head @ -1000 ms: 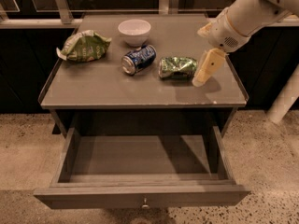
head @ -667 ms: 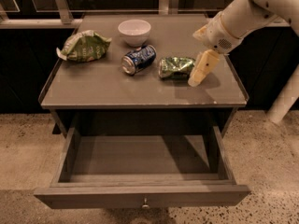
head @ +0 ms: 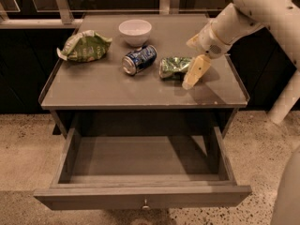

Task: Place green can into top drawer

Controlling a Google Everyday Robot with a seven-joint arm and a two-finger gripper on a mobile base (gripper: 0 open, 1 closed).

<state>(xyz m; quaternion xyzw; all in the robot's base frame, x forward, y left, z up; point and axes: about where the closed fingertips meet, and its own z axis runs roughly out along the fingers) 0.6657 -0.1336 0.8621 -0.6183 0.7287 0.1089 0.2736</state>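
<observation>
The green can (head: 173,67) lies on its side on the cabinet top, dented, right of centre. My gripper (head: 189,63) is at the can's right end, low over the top. It is open: one cream finger (head: 196,71) reaches down in front of the can and the other shows behind it. The can is not gripped. The top drawer (head: 140,197) is pulled fully out below, its inside bare, with a small metal knob on the front panel.
A blue can (head: 139,59) lies just left of the green can. A white bowl (head: 135,31) stands behind it. A green chip bag (head: 84,46) lies at the back left. My arm crosses the right side of the cabinet top (head: 103,90).
My gripper has moved a little left, closing in on the right end of the green can. The can, drawer and other objects have not moved.
</observation>
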